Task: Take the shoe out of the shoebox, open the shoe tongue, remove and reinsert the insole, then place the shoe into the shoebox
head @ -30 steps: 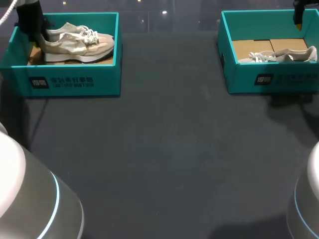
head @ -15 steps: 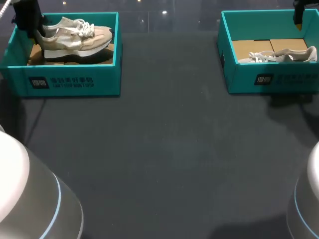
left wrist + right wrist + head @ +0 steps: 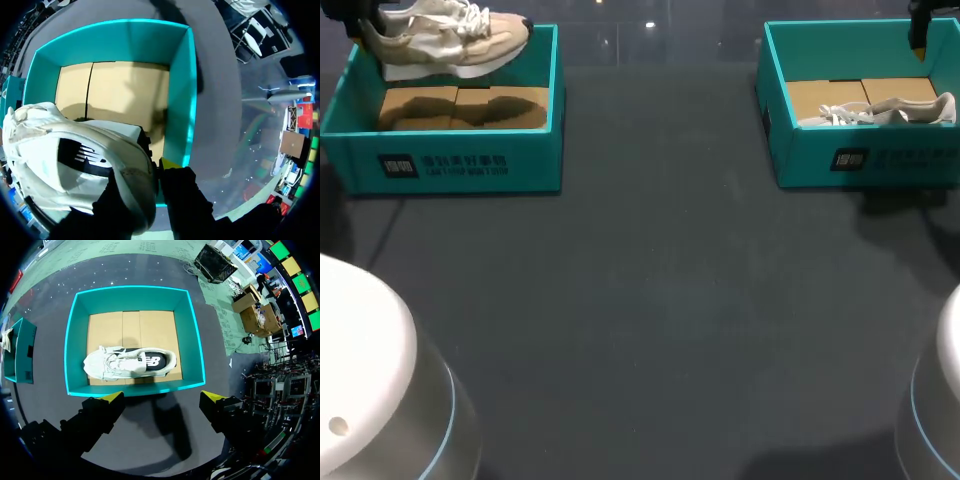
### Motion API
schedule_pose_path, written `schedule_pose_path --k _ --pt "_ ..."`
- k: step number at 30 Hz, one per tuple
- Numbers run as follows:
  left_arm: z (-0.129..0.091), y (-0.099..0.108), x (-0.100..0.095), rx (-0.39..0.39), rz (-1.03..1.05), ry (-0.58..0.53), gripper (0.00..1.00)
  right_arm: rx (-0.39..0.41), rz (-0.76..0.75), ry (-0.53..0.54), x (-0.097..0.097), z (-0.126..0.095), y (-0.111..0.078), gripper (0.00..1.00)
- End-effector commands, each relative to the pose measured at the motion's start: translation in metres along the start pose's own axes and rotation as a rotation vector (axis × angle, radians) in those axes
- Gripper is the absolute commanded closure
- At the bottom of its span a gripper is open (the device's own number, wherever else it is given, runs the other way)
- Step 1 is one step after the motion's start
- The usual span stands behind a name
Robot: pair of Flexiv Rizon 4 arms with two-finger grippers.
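1. Head view: the beige shoe (image 3: pixel 445 40) has risen clear of the left shoebox (image 3: pixel 460 165) and hangs over its back wall; what holds its heel is cut off. The white shoe (image 3: pixel 880 112) lies unmoved in the right shoebox (image 3: pixel 865 160).
2. Left wrist view: the left gripper (image 3: pixel 152 172) has its jaws clamped on the beige shoe's heel, with one yellow tip hidden.
3. Right wrist view: the right gripper (image 3: pixel 162 397) hangs above the right shoebox, jaws wide apart.

Dark print marks the front wall of the left shoebox (image 3: pixel 445 165) and of the right shoebox (image 3: pixel 895 158); none of it is legible.
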State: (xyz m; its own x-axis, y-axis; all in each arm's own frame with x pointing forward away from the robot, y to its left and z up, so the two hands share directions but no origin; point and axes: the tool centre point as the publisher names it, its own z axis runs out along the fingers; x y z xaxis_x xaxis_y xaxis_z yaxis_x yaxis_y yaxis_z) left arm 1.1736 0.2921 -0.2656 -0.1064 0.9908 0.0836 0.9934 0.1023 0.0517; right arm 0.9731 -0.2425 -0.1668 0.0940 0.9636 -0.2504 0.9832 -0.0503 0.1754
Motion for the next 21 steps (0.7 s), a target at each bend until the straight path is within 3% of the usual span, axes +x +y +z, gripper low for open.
schedule_pose_path --k 1,10,21 --pt "-0.048 -0.02 0.001 -0.03 -0.013 0.026 1.0 0.0 0.0 0.0 0.0 0.0 0.0 0.0" --pt "-0.101 -0.046 -0.005 -0.088 -0.048 0.054 1.0 0.0 0.0 0.0 0.0 0.0 0.0 0.0" --pt "-0.135 -0.135 -0.041 -0.112 -0.044 0.091 1.0 0.0 0.0 0.0 0.0 0.0 0.0 0.0"
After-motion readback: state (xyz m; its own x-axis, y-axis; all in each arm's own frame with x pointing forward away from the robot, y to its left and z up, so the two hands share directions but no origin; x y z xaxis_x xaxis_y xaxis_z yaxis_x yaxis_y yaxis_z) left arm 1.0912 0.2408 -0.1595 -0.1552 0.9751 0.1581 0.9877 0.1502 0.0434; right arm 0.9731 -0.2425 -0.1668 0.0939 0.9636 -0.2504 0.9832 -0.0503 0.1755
